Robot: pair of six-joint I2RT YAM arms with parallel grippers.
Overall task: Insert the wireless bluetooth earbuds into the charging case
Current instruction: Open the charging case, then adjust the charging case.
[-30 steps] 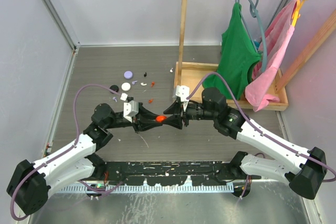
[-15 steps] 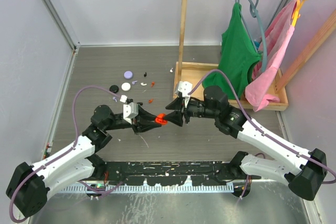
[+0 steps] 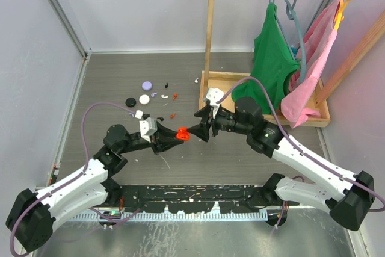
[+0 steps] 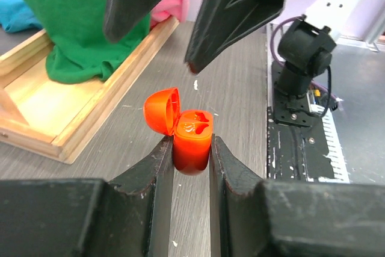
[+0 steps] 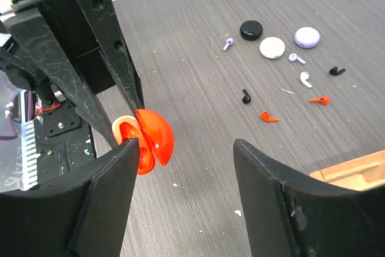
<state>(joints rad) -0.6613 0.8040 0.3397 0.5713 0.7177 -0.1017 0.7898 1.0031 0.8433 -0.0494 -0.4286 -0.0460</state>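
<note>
The left fingers [image 4: 157, 176] are closed almost fully on the red charging case [image 4: 192, 142]. They pinch its lower body from both sides and hold it raised off the surface [image 4: 240, 106]. The low grip looks deliberate, since it lets the hinged lid [image 4: 161, 108] hang open to one side and keeps the two wells exposed toward the other arm. The wells show only glossy red, so it cannot be told whether anything sits in them.

The right fingers [image 5: 108, 197] are spread wide and carry nothing, with their tips just beside the open lid. The earbuds [image 5: 269, 117] lie scattered on the surface, well apart from the case. There are two red ones along with white, black and lilac ones, near three round discs [image 5: 272, 47]. The red pair matches the case, so the free arm probably has to fetch one while the case is held steady as a target.

No brand, label or writing can be read on the case, the buds or the fingers.
</note>
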